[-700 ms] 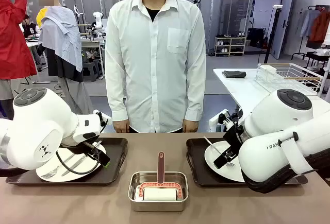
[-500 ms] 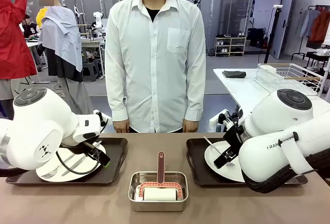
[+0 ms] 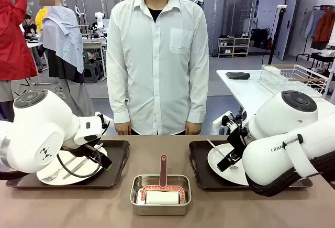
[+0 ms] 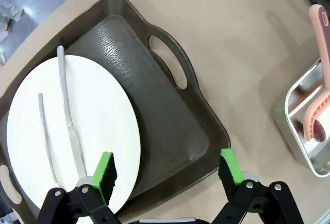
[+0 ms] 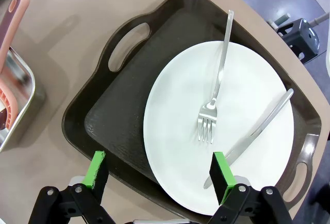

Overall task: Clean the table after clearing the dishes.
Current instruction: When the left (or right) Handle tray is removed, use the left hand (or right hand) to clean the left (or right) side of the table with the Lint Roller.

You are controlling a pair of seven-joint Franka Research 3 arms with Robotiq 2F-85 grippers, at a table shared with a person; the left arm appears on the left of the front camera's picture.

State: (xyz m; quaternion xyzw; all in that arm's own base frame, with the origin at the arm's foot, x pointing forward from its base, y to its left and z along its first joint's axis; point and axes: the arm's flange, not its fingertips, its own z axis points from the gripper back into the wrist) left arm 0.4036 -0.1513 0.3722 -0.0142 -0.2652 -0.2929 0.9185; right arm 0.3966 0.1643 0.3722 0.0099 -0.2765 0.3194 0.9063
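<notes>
Overhead, left end effector (image 4: 166, 168), right end effector (image 5: 159, 172), spread astride tray edges (image 4: 209, 131)

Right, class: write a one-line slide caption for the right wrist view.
Open right gripper above a white plate with fork and knife on a dark tray.

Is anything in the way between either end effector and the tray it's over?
Nothing visible does. The left end effector hangs open over the left tray, and the right end effector hangs open over the right tray.
</notes>
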